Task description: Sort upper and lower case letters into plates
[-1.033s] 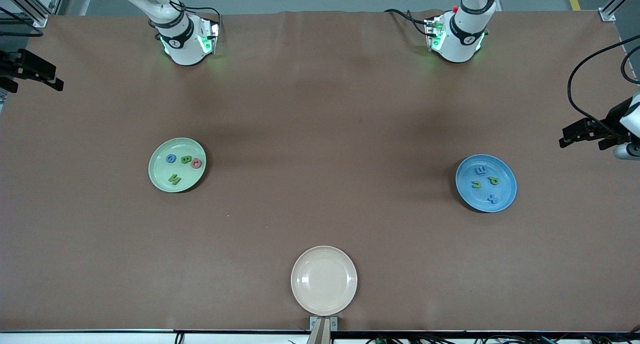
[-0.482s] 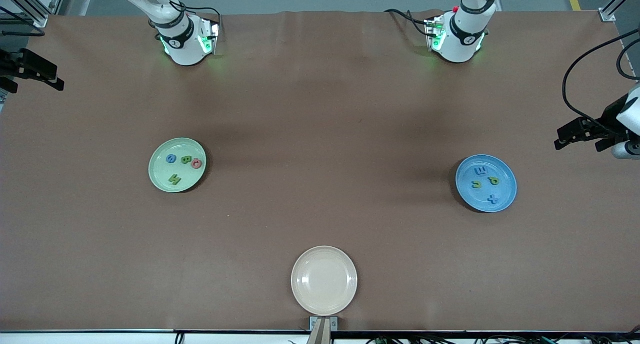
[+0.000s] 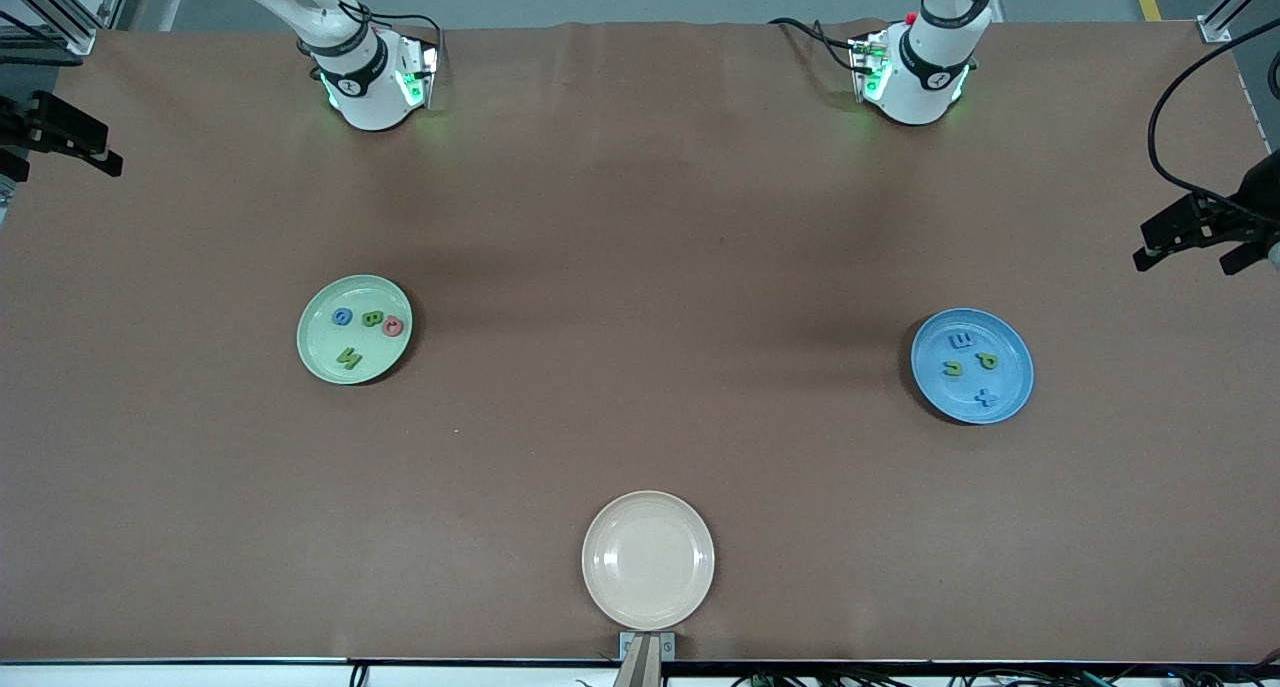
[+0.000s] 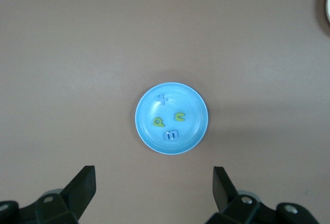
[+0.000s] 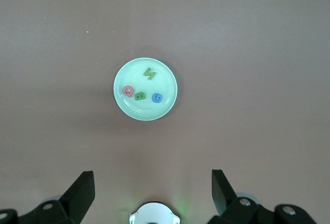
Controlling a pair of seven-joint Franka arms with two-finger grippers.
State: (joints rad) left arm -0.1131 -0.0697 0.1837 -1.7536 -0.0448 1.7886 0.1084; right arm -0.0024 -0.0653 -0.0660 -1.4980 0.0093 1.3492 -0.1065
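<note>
A pale green plate [image 3: 320, 339] lies toward the right arm's end of the table and holds several foam letters: a blue one [image 3: 342, 316], two green and a pink one. Toward the left arm's end, a blue plate [image 3: 1010, 379] holds several letters too, among them a yellow-green one [image 3: 953, 369] and a blue one [image 3: 986, 398]. My left gripper [image 3: 1190, 239] hangs open and empty, high over the table's edge at its end; its wrist view looks down on the blue plate [image 4: 194, 127]. My right gripper [image 3: 62, 135] is open and empty over the table's other end, its wrist view on the green plate [image 5: 165, 82].
A cream-beige plate [image 3: 648, 560] with nothing in it sits at the table's front edge, nearest the front camera, midway between the arms. The two robot bases [image 3: 370, 82] [image 3: 915, 72] stand at the back. Brown table surface stretches between the plates.
My left gripper has drawn away from the blue plate, toward the table's end and the robots' side. The right gripper has shifted only slightly. The letters and plates have not moved.
</note>
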